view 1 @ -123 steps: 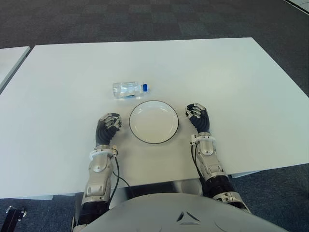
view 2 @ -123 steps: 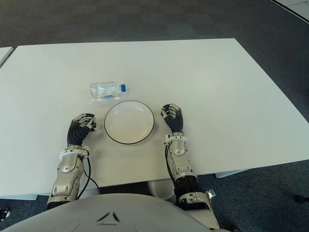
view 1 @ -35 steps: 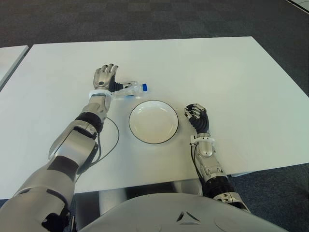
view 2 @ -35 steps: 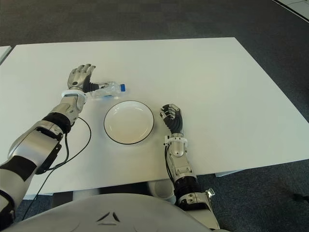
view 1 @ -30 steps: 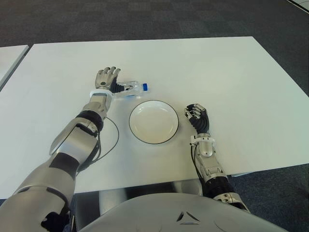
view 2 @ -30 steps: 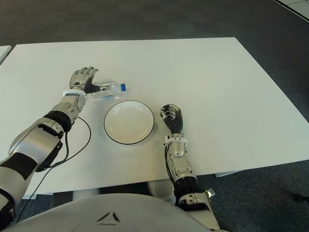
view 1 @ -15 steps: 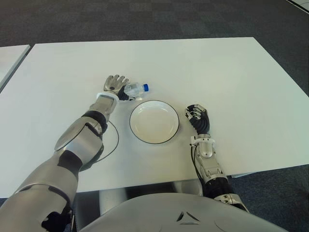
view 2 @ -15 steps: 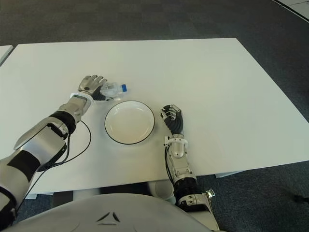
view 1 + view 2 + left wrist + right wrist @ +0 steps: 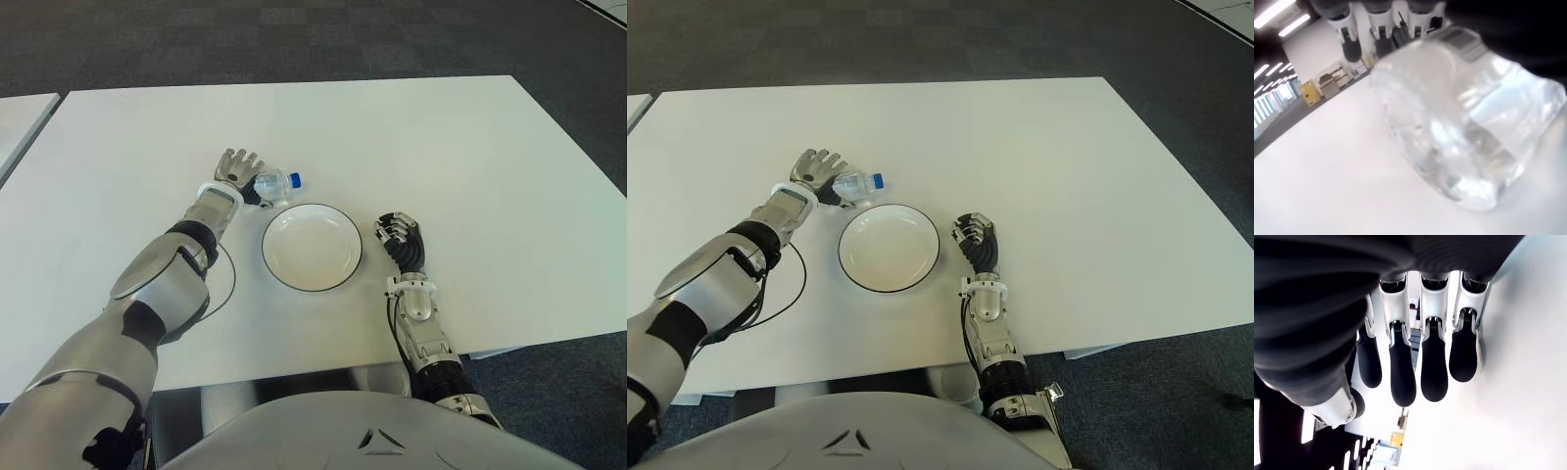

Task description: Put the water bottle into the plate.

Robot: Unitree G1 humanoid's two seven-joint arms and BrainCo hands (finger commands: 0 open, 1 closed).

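We see the water bottle lying on its side on the white table, just behind the plate. Our left hand covers its base, fingers extended, not closed around it. Our right hand, fingers curled and empty, sits right of the plate.

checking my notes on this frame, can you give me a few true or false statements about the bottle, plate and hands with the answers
1. The water bottle lies inside the plate. False: it lies on the table, just beyond the plate's rim.
2. The left hand is at the bottle's base end. True.
3. The bottle's cap is blue. True.
4. The right hand holds the plate. False: it shows to the right of the plate, fingers curled, holding nothing.
5. The plate has food on it. False: it holds nothing.
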